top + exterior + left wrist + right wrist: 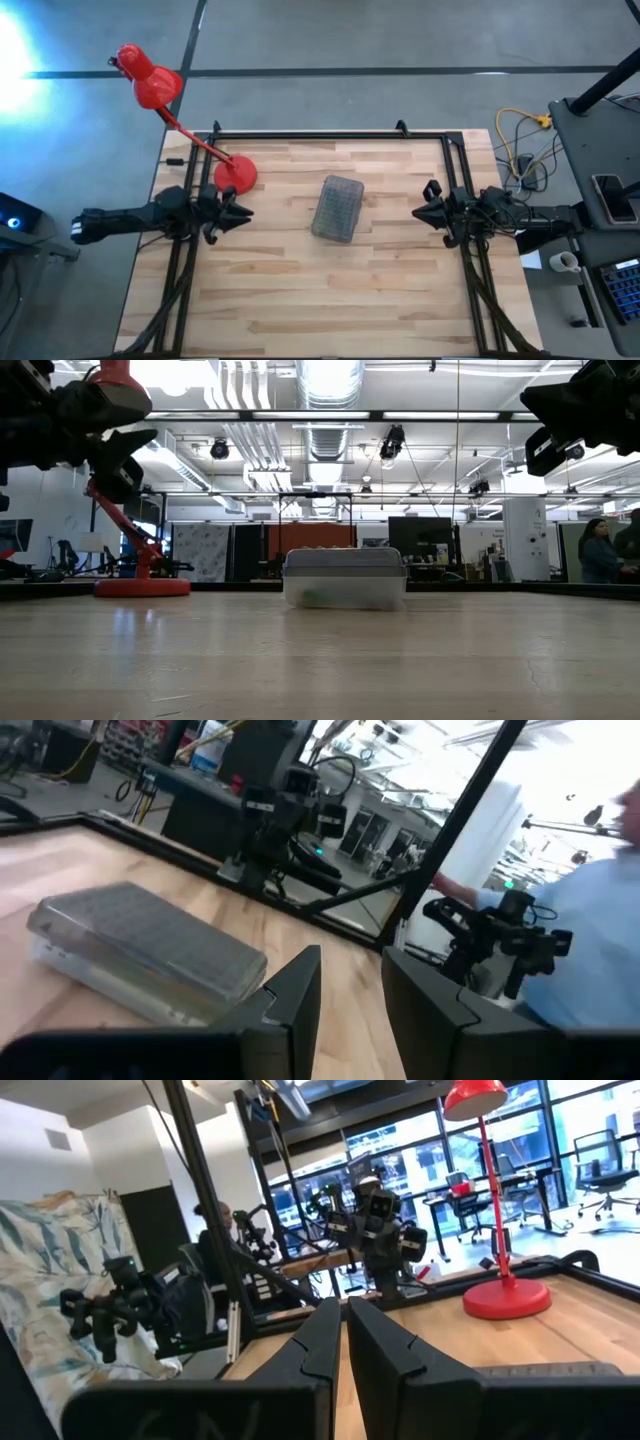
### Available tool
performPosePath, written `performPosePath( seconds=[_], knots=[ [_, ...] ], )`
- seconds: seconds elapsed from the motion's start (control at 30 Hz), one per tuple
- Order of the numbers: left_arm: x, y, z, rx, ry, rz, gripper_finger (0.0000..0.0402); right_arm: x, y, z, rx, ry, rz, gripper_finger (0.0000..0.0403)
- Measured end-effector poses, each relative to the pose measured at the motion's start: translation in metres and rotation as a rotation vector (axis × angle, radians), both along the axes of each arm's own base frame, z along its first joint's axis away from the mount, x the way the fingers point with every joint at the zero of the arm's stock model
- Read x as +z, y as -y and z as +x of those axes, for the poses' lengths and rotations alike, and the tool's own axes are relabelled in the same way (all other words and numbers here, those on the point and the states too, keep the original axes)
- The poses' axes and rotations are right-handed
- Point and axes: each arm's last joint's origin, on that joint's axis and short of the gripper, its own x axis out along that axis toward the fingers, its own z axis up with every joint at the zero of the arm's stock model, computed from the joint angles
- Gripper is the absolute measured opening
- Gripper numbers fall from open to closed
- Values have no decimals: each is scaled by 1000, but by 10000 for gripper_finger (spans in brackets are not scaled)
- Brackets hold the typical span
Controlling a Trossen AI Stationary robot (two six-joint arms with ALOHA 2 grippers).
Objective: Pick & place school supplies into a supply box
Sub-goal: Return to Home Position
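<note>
At table centre: supply box (337, 208) is lying shut with its grey ribbed half facing up, sitting slightly askew to the edges of the table (300, 300), with nothing touching it.
Inside the box: a green item (316, 598) is showing faintly through the clear wall in the low view; the rest is too dim to tell.
Left gripper (243, 211): is hovering above the table's left side, pointing toward the box and well apart from it; its fingers (295, 1005) are standing a narrow gap apart, holding nothing.
Right gripper (420, 211): is hovering over the right side, facing the box from the opposite side, well apart from it; its fingers (320, 1345) are sitting almost together, holding nothing.
Red desk lamp (234, 173): is standing on its round base at the table's far left, near the left gripper.
Room beyond: a person (598, 552) is showing at the low view's right edge.
</note>
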Motion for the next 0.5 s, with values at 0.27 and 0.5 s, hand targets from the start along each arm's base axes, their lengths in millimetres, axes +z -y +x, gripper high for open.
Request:
performPosePath(
  seconds=[0.27,0.5],
  knots=[
    [-8,-1,6,0,-94,-11,93,0,0,0,1,-1,0,18],
    [-16,-1,11,0,-184,-22,93,0,0,0,1,-1,0,18]
  ],
)
